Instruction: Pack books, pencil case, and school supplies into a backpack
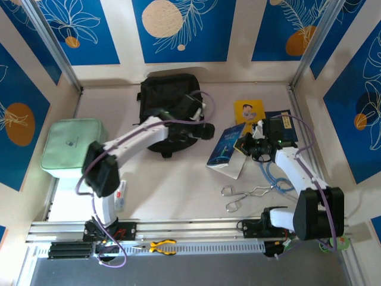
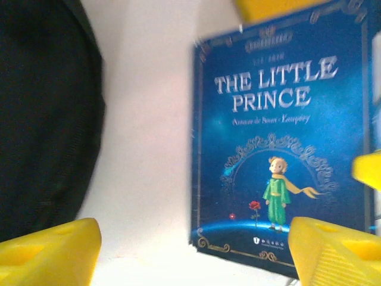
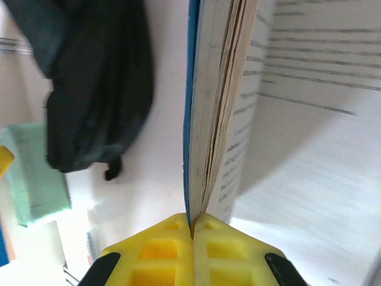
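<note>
Right end effector [image 3: 191,229] clamped on Little Prince book [image 2: 280,137] edge; left end effector [image 2: 193,253] apart near backpack [image 1: 169,98]

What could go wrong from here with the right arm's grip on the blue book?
1. The right fingers pinch only the cover and some pages of The Little Prince; the rest fans open, so it may slip or tear if lifted.
2. The left fingers hang open close to that book, so the fingers might collide.
3. Nothing holds the backpack open; the book could snag.
</note>
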